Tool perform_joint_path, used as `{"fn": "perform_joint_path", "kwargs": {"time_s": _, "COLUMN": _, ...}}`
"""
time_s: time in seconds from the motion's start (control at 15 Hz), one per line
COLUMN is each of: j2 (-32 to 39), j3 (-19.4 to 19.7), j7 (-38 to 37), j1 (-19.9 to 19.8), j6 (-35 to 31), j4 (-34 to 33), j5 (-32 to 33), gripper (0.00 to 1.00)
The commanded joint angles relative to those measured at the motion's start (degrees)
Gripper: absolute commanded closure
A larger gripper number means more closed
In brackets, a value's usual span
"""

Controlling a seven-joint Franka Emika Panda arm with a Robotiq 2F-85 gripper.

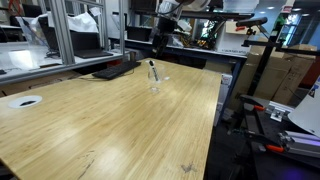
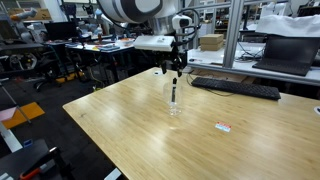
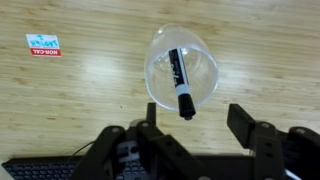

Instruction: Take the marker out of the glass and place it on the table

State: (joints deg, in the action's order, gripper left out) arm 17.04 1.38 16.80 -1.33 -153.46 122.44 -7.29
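Starting outside: in an exterior view the glass [image 1: 155, 83] stands upright on the bench [image 1: 100, 130], and the marker [image 1: 152, 69] pokes out of its top with a bit of a lean. My tool [image 1: 161, 40] hangs above the glass, clear of the rim and touching nothing. A keyboard [image 1: 115, 70] lies beyond the glass, near the bench's far edge.

In an exterior view it's the same deal. The tool [image 2: 176, 68] sits pretty much right over the glass [image 2: 174, 106], with the marker [image 2: 174, 92] standing inside and its top end just below the tool. A small white-and-red label [image 2: 223, 126] lies flat on the bench, well apart from the glass.

The wrist view looks straight down into the glass [image 3: 183, 68]. The marker [image 3: 181, 82] is the only thing in there. It leans across the inside, and its upper end reaches the rim on the tool's side. My fingers [image 3: 245, 125] are spread wide with nothing between them, and the gap isn't around the marker yet.

So I'd say I'm on the approach, with the grab not yet made. My guess for the next move is to nudge over until the gap straddles the marker's upper end, then come down and pinch only the marker. I'd want to stay off the rim, because that glass looks light enough to tip or skate away.
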Motion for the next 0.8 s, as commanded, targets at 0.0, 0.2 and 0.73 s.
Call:
{"fn": "perform_joint_path", "kwargs": {"time_s": 0.0, "j2": 2.89, "j3": -2.73, "j7": 1.43, "j1": -2.89, "j6": 0.77, "j4": -3.21, "j5": -0.79, "gripper": 0.56}}
{"fn": "perform_joint_path", "kwargs": {"time_s": 0.2, "j2": 5.39, "j3": -3.94, "j7": 1.87, "j1": -4.16, "j6": 1.17, "j4": -5.07, "j5": -0.96, "gripper": 0.8}}
{"fn": "perform_joint_path", "kwargs": {"time_s": 0.73, "j2": 9.92, "j3": -7.07, "j7": 3.62, "j1": -7.45, "j6": 2.29, "j4": -9.65, "j5": -1.91, "gripper": 0.85}}
